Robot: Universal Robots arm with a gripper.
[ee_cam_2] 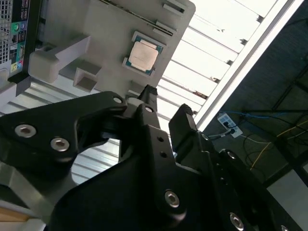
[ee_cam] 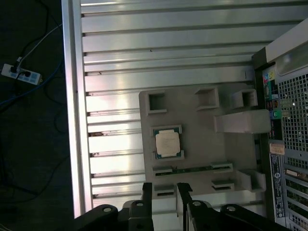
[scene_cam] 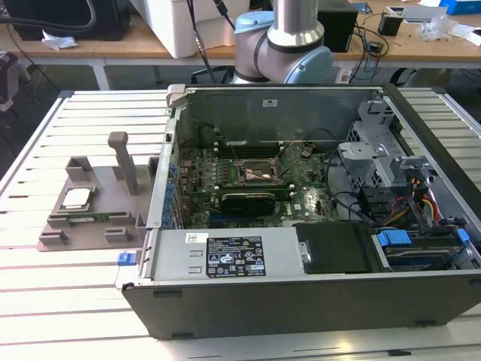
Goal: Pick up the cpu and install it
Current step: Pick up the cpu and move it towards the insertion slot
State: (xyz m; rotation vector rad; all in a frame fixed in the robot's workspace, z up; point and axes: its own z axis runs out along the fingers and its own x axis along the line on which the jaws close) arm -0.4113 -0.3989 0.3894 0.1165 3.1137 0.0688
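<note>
One risk: my end effector [ee_cam: 164,188], slightly spread and empty, hung apart from the cpu [ee_cam: 168,143] in its grey holder [ee_cam: 202,144] on the worktop [ee_cam: 115,48], so an off-centre descent could have tipped it.

Pale matt metal tops the cpu [ee_cam: 168,143]; its grey holder [ee_cam: 202,139] looks matt plastic.

Your room light's even, but the slatted table [ee_cam_2: 226,38] blows out white in the second wrist view.
</note>
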